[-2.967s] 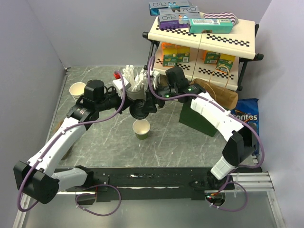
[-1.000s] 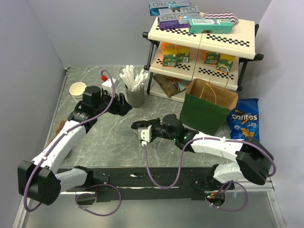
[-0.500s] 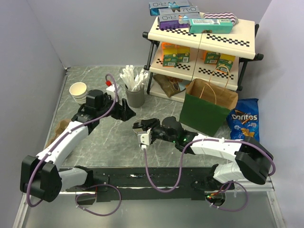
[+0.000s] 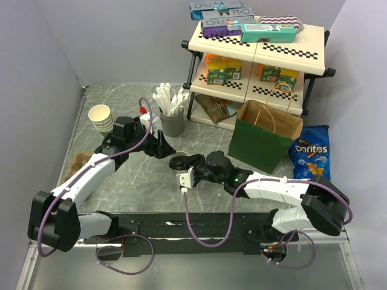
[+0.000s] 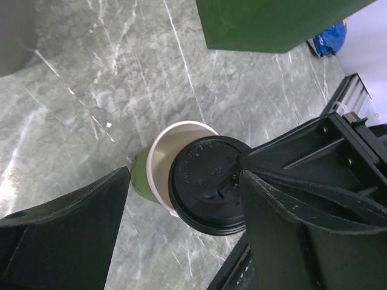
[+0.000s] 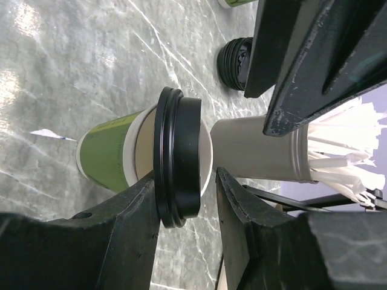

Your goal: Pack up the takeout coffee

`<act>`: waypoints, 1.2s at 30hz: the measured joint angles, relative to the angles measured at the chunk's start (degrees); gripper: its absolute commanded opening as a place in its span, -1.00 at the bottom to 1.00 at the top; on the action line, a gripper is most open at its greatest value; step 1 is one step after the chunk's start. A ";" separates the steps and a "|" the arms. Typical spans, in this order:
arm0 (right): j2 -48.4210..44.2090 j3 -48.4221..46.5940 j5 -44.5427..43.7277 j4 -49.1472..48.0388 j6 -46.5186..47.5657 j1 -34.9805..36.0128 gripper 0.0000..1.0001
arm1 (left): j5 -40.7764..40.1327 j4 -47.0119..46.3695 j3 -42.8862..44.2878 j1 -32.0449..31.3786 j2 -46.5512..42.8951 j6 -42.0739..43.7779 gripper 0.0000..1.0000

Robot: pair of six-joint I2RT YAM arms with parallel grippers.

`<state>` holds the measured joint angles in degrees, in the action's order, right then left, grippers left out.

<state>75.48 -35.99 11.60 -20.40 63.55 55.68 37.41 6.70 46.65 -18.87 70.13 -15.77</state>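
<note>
Fingers (image 6: 121, 241) of the right gripper (image 6: 186, 178) stand part-open astride the black lid (image 6: 178, 151), which sits askew on the takeout coffee (image 6: 106, 154) at mid-table, that arm stretched low across the table (image 4: 139, 184). Left gripper (image 5: 181, 175), jaws wide and empty, hovers just beside it, arm angled inward.

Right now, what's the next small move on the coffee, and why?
Probably nudge the right gripper to centre the lid over the cup. The lid sits off-centre at the rim, leaving a crescent of the opening uncovered, so pressing down now would likely not seat it.
</note>
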 measured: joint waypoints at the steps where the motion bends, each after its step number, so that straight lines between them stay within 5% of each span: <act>1: -0.24 0.00 0.00 0.33 -0.02 0.02 -0.06 | 0.35 0.00 -0.09 0.00 0.00 0.00 0.56; 36: 2.54 -4.63 -2.16 9.18 -7.67 0.07 0.26 | 3.32 -0.59 -3.96 0.00 2.51 0.28 0.56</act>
<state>78.02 -40.62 9.43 -11.22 55.88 55.75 40.73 6.11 42.70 -18.87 72.64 -15.49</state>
